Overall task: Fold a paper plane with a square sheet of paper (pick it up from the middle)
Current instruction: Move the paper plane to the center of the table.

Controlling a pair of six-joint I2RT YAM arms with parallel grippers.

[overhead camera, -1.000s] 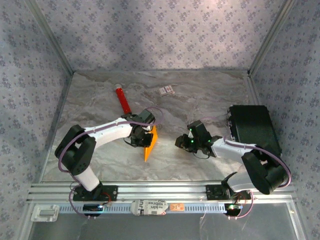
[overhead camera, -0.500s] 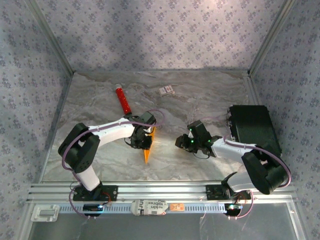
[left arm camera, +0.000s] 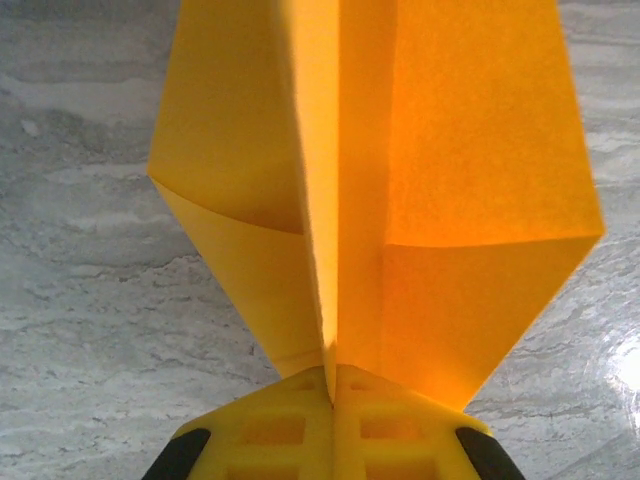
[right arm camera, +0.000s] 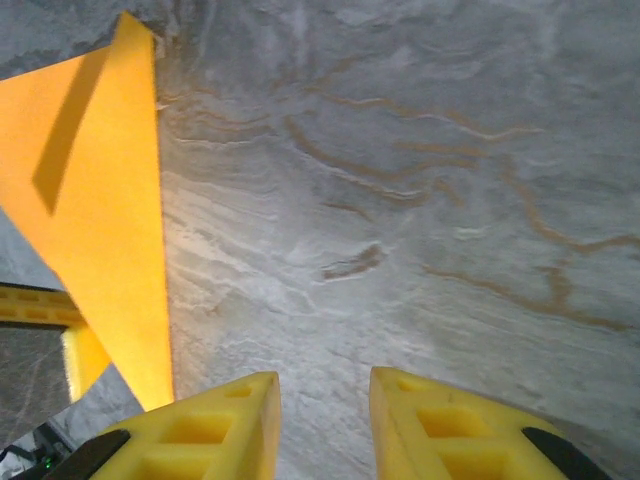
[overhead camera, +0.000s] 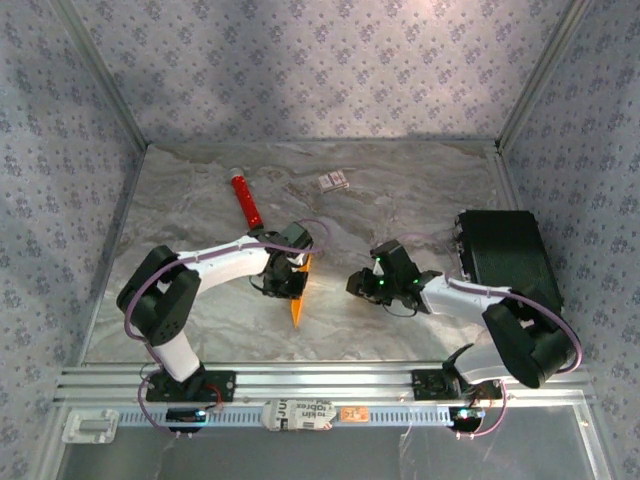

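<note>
Top view: soft, even overhead light w/ faint shadows on desk (overhead camera: 400, 200). Left wrist: paper plane (left arm camera: 450, 150) bright & sharp, glare spot on desk at right edge, left fingers (left arm camera: 270, 432) a bit soft. Right wrist: dark shadow streak across paper plane.

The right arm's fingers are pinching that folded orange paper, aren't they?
Not the right: the left fingers are pinching the folded orange paper, shut on its centre crease in the left wrist view. The right fingers stand apart, holding nothing.
</note>
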